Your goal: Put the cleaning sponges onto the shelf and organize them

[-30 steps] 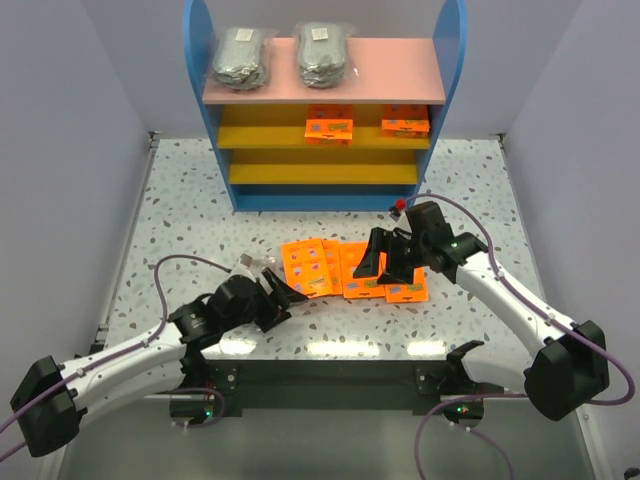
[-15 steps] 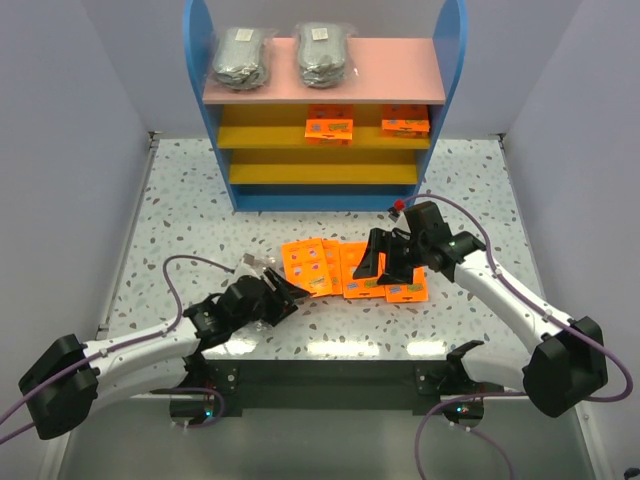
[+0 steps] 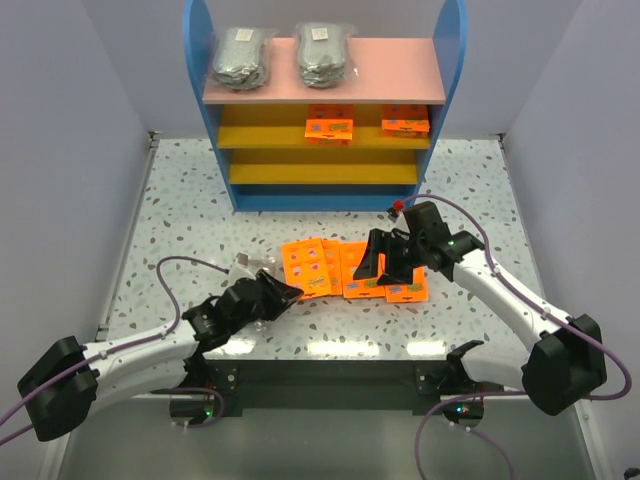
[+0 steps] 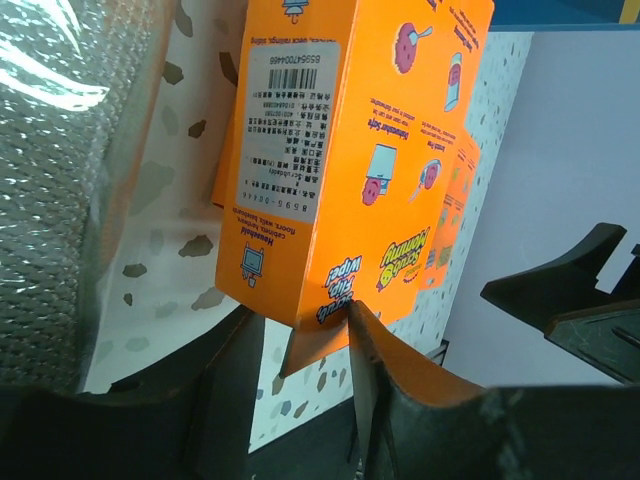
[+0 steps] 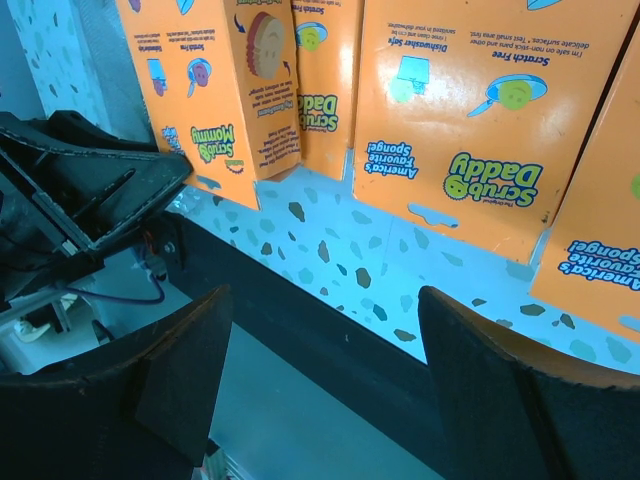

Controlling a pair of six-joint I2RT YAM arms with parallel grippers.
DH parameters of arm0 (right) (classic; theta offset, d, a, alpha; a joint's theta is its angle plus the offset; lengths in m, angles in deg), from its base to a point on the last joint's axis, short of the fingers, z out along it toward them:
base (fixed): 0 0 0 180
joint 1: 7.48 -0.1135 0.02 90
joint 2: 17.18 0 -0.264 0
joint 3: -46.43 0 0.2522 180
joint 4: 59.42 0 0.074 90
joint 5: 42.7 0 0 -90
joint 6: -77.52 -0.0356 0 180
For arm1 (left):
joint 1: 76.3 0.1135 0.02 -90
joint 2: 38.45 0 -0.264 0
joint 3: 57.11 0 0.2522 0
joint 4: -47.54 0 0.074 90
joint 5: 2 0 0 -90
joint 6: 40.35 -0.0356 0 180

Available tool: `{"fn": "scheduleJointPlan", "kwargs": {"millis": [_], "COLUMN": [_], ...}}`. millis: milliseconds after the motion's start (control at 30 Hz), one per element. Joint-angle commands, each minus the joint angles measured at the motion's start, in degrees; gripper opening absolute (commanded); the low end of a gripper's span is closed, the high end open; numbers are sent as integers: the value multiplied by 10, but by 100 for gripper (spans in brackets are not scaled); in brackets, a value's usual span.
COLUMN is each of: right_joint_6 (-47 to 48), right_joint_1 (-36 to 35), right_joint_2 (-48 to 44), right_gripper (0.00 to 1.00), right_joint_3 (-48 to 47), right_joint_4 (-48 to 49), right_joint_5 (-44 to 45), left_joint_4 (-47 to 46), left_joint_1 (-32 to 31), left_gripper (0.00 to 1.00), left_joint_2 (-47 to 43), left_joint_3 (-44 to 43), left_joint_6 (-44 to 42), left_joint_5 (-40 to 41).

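Note:
The shelf [image 3: 400, 70] stands at the back, with two clear bags of grey scrub pads [image 3: 240, 58] on its pink top and two orange packets [image 3: 329, 129] on the upper yellow board. Several orange packets [image 3: 352, 268] lie fanned on the table. A third clear bag [image 3: 248, 264] lies at their left. My left gripper [image 3: 283, 293] is half closed round the near corner of the leftmost orange packet [image 4: 350, 150]. The right finger [image 4: 372, 365] touches it, and a gap shows beside the left finger. My right gripper [image 3: 383, 265] hovers open over the right packets [image 5: 450, 120].
The clear bag [image 4: 50, 200] lies close on the left of my left gripper [image 4: 295, 370]. The table's dark front edge [image 5: 330, 350] runs on the near side of my right gripper [image 5: 322, 300]. The left arm [image 5: 80, 190] shows close by in the right wrist view. The lower yellow board [image 3: 322, 173] is bare.
My left gripper has slid slightly forward at the leftmost orange packet, and its jaws have narrowed round the packet's corner. The right arm has stayed still.

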Motion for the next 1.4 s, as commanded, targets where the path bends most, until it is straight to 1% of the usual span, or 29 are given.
{"fn": "scheduleJointPlan", "kwargs": {"millis": [0,67,133,167,267,367,433,500,533,600,733,800,833,933,1067,1167,1300,1367], "right_joint_6": [14,14,12,12,12,12,13,13,13,13,14,15,15,14,16,21,24,26], "right_joint_1": [-2,-2,-2,-2,-2,-2,-2,-2,-2,-2,-2,-2,-2,-2,-2,-2,-2,-2], "right_joint_2": [-3,-5,-6,-7,-9,-12,-10,-9,-8,-8,-5,-4,-3,0,6,14,19,23], "right_gripper": [78,78,78,78,78,77,77,77,77,77,77,77,77,77,77,77,77,77], "right_joint_3": [-19,-19,-19,-20,-21,-22,-22,-22,-23,-23,-22,-22,-22,-24,-31,-41,-55,-57], "right_joint_4": [-2,-2,-2,-3,-7,-7,-7,-8,-6,-6,-4,-3,-3,-2,-4,-10,-16,-17], "right_joint_5": [-6,-7,-5,-5,-3,-1,-2,-3,-2,-2,-1,-1,-2,-1,-1,-1,0,0], "left_joint_4": [-29,-44,-54,-54,-54,-12,33,70,106,135,211,228,244,254,250,203,171,147], "left_joint_1": [-2,-1,-2,-1,-2,-1,-1,-2,-2,-1,-2,-1,-2,-2,-1,-1,4,25], "left_gripper": [41,38,31,24,15,4,0,0,0,0,0,0,0,0,0,0,0,0], "left_joint_2": [2,4,4,1,-21,-60,-96,-122,-146,-169,-234,-258,-281,-314,-302,-271,-229,-211], "left_joint_3": [7,13,15,13,9,-9,-28,-42,-57,-75,-129,-147,-168,-203,-243,-255,-275,-289], "left_joint_6": [-23,-31,-39,-41,-55,-68,-71,-70,-70,-75,-106,-122,-137,-164,-199,-229,-261,-272], "left_joint_5": [27,28,29,32,39,49,57,61,61,61,64,72,89,119,133,116,115,96]}}
